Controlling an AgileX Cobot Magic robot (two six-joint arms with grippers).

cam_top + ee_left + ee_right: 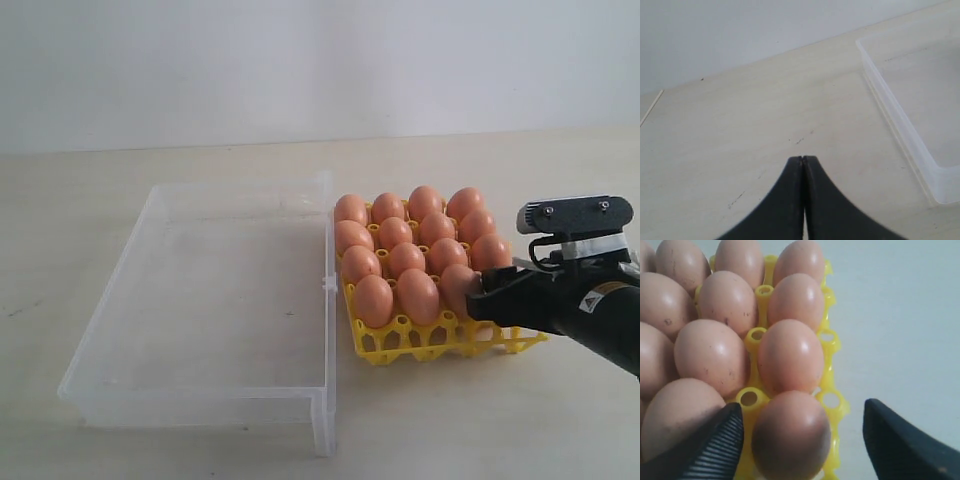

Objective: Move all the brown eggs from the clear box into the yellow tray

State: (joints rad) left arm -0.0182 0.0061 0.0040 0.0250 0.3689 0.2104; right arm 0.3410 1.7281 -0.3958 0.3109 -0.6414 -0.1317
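Plainly, the right fingers (715, 450) stand apart, a brown egg (790, 435) between them.

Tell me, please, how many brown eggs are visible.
16, all in the yellow tray: fifteen eggs in the exterior view; the arm hides the corner egg, seen between the right jaws.

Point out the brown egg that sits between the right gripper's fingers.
The egg in the yellow tray's corner cell nearest the right gripper; its open fingers flank only this one.
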